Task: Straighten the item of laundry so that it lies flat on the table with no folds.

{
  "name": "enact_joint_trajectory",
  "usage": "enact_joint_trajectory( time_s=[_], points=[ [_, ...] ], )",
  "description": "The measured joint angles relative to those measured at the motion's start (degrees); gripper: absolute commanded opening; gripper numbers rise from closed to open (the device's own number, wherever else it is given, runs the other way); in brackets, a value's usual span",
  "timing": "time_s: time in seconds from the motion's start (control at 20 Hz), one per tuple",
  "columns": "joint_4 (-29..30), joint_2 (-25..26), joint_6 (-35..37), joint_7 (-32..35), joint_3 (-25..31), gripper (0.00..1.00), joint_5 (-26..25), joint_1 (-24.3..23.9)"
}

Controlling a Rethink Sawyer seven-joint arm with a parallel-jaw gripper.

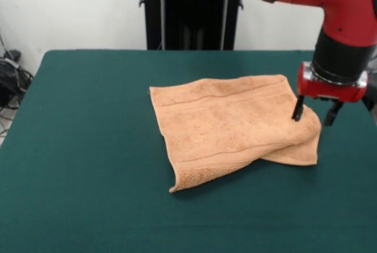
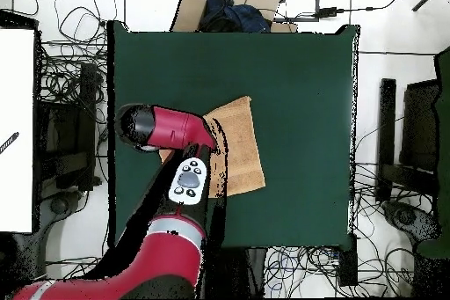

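Peach-orange towel lying near the middle of the green table, doubled over on itself, with a rolled fold along the front-view right edge and one lower corner curled up. Gripper poised at that folded edge, fingers parted and grasping nothing, probably placed to catch the top layer and peel it back. Broad bare felt all round the cloth; ample room for spreading.
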Motion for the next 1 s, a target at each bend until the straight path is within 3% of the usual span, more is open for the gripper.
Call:
enact_joint_trajectory(
  time_s=[1.0],
  points=[
    [-3.04,4.35,-0.01,0.0,0.02,1.0,0.01,-1.04]
  ],
)
